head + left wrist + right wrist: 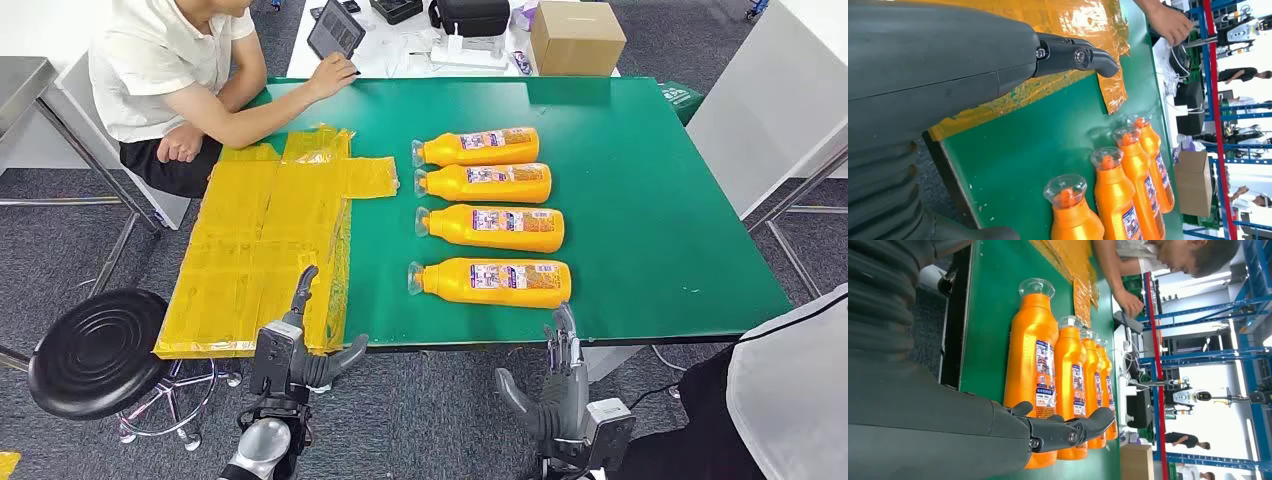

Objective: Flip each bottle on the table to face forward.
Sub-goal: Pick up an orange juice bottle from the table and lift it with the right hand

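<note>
Both hands empty, fingers apart: right hand (562, 385) below the nearest bottle (492, 282), left hand (297, 345) beside it. Likely risk: a rolling bottle nudging its neighbour (492, 228).

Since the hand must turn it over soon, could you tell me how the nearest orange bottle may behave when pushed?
The nearest orange bottle lies on its side on the smooth green table, so it would probably slide or rock over easily. Its glossy plastic looks slippery. The narrow neck and clear cap suggest it may pivot rather than roll straight.
</note>
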